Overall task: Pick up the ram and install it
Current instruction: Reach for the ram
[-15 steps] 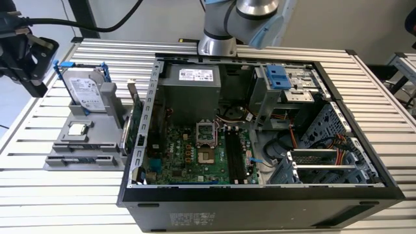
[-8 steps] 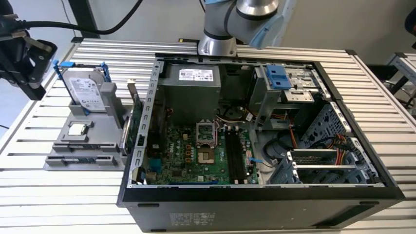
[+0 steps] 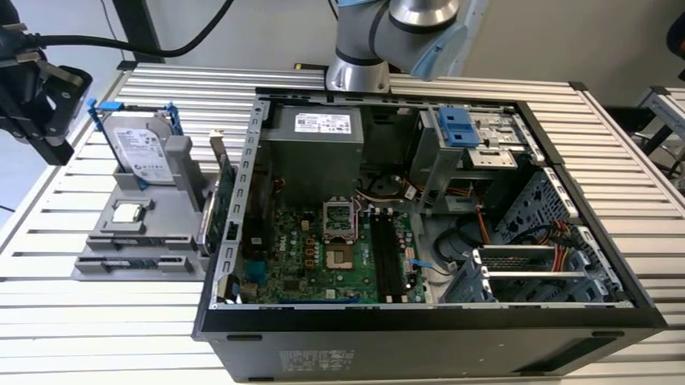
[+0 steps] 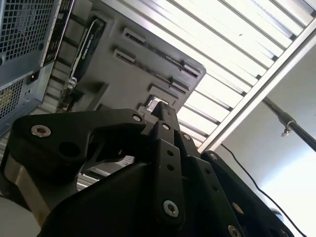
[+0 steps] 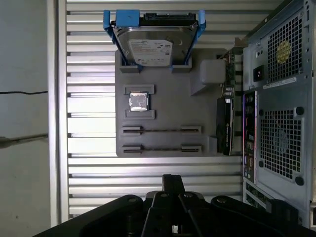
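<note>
My end effector (image 5: 173, 178) is closed on nothing, hovering over the slatted bench (image 5: 89, 168). The ram (image 5: 161, 148) stands on edge in the gray holder (image 5: 168, 106), beside the open computer case (image 5: 279, 123), untouched.

I have the computer case (image 3: 428, 329) lying open on the slatted table (image 3: 96, 321), with the motherboard (image 3: 305, 253) in its floor toward the exterior view's left. Left of the case sits the holder tray (image 3: 107, 258). The hard drive (image 3: 144, 148) stands at its far end, the CPU chip (image 3: 128, 212) lies mid-tray, and the ram (image 5: 162, 130), I think, is in the near slots. The expansion card (image 3: 220, 200) stands between tray and case.
</note>
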Available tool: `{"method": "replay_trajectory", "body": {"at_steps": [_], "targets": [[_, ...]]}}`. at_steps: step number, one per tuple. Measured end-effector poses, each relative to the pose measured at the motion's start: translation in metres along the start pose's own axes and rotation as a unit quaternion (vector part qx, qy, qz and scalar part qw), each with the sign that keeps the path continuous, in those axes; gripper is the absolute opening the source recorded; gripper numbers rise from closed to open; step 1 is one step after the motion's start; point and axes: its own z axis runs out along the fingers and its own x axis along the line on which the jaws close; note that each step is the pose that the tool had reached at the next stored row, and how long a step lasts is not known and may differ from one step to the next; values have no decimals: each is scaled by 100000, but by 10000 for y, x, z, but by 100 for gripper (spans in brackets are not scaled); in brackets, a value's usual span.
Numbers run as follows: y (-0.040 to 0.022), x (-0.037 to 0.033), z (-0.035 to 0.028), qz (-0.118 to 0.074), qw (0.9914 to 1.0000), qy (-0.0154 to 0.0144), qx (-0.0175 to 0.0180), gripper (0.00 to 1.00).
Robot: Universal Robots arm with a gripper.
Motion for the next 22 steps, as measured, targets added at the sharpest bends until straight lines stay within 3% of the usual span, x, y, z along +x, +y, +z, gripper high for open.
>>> {"method": "replay_trajectory", "body": {"at_steps": [10,17,22], "targets": [[0,2,-3,-629,99998,24,-15,0],[1,1,-12,-3498,99939,166,-53,0],[1,1,-18,-5883,99826,283,-88,0]]}}
